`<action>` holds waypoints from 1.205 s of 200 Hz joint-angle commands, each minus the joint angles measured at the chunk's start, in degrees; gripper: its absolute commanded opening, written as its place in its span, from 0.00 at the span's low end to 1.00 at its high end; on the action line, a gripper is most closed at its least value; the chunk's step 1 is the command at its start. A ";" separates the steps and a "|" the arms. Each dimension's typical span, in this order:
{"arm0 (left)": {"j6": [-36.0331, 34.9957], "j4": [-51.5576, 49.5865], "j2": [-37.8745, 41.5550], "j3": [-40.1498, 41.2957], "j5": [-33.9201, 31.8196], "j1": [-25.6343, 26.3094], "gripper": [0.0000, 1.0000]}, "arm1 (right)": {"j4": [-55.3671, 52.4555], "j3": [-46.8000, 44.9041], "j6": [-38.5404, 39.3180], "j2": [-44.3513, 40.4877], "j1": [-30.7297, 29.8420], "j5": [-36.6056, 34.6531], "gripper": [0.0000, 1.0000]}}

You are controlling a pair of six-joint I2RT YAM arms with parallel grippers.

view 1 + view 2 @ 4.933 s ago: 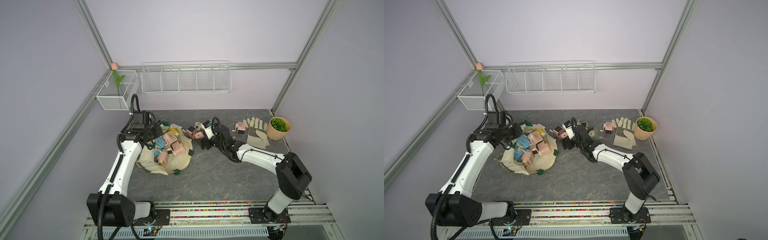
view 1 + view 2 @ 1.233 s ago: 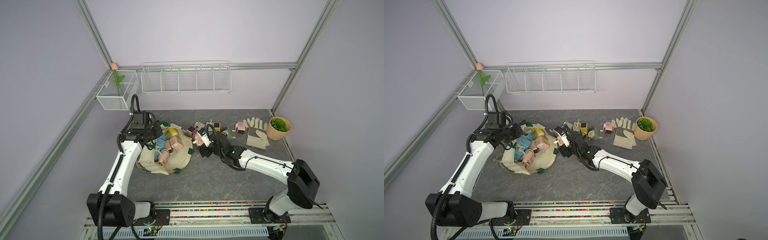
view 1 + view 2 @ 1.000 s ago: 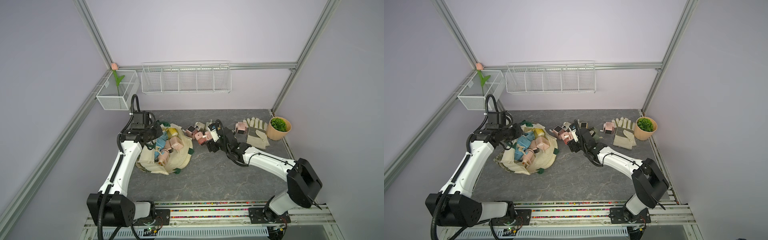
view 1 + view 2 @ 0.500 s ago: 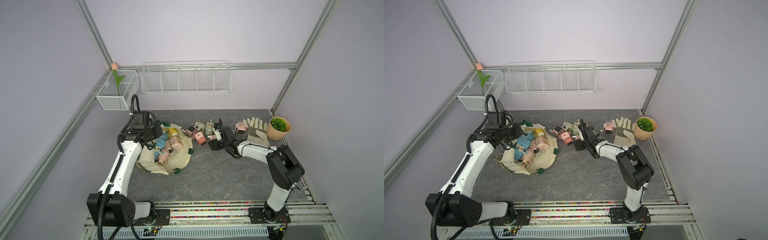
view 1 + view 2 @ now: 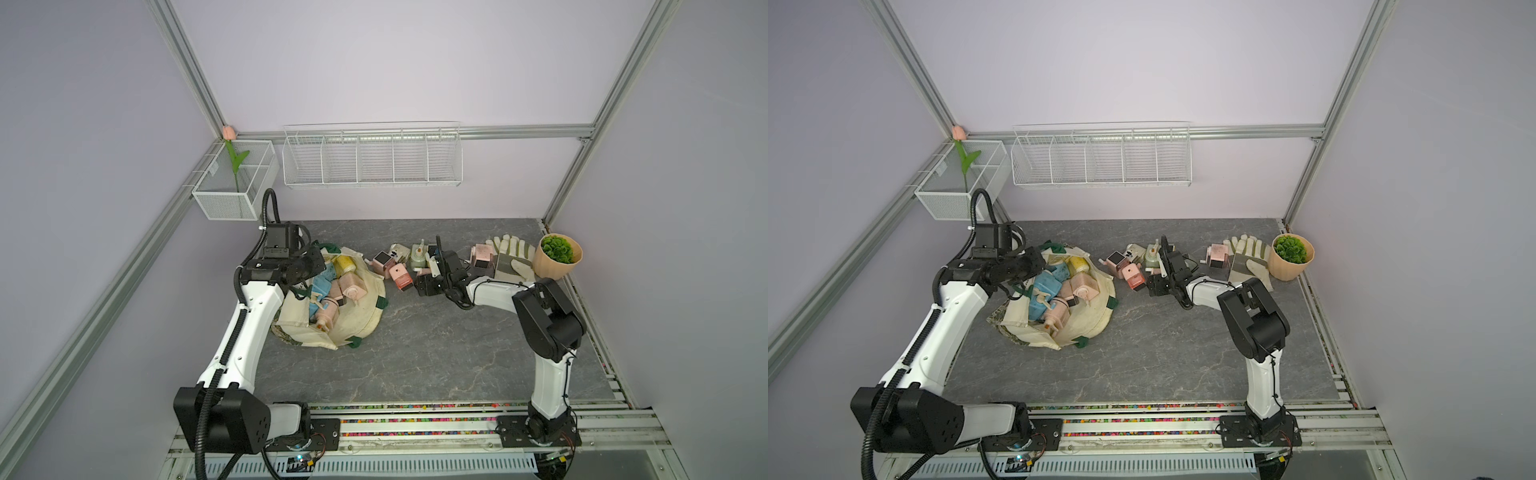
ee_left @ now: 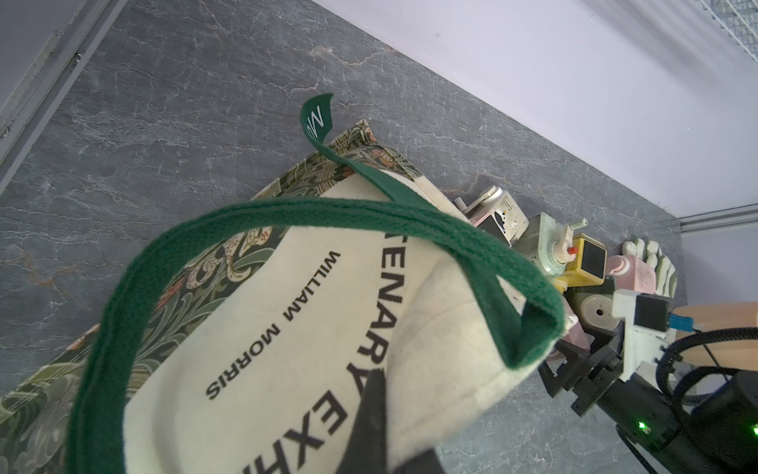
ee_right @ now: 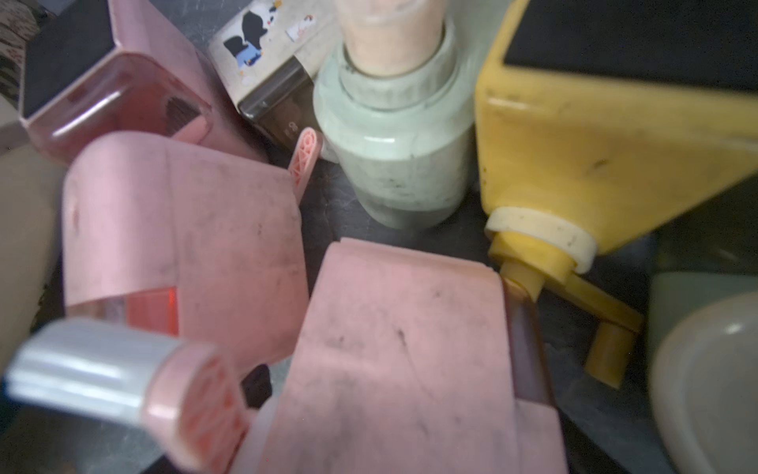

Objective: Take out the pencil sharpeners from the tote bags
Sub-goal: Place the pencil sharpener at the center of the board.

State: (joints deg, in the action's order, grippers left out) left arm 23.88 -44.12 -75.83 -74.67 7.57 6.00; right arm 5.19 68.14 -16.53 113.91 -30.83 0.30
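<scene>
Left gripper (image 5: 318, 268), over the far-left part of the tabletop (image 5: 415, 361), is closed tight. Going by the raised fold in the left wrist view, it pinches the cream cloth of the tote bag (image 5: 361, 316) at its rim. The bag lies slumped, with its floral base toward the near-left corner and its mouth turned toward the far edge and the right. Heaped in that mouth are the pencil sharpeners (image 5: 332, 291) not yet out: a blue sharpener (image 5: 322, 286) just beside the left gripper and a rim-side pink sharpener (image 5: 353, 289) nearest the bag's right lip. Right of the bag and apart from it, a cluster already out sits near the far edge, among them a pale green sharpener (image 5: 419, 257) and a lying pink sharpener (image 5: 402, 282). Right gripper (image 5: 428, 286) is low at the cluster's near-right side, just beside that lying one, with its jaws standing wide. A pink body fills the right wrist view straight ahead, but the fingers are hidden, so I cannot tell whether it is gripped or merely in front.

As I judge it, the coming move turns on one fact: the sharpeners left in the bag lie to the right gripper's left, beyond the cluster. That arm has to clear the cluster and come in over the right lip. The left arm is nearer but taken up with holding the mouth open. The rim-side pink sharpener looks the shortest reach; which way its long axis runs is too small to tell.
</scene>
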 commanded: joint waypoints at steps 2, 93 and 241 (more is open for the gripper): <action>0.55 -1.14 0.68 0.32 0.31 -0.43 0.00 | 3.27 2.20 -0.45 1.83 0.21 -0.73 0.70; 0.57 -1.16 0.62 0.37 0.16 -0.44 0.00 | 3.05 3.58 0.45 4.04 -0.02 -0.61 0.90; 0.47 -1.17 0.91 0.41 0.03 -0.42 0.00 | 2.10 -4.00 3.39 -9.75 -1.97 -2.02 0.98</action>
State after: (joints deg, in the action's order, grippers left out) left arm 23.88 -44.07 -75.83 -74.67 7.55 6.00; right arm 7.14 66.74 -14.59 109.73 -32.05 -0.62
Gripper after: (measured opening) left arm 0.048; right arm 0.979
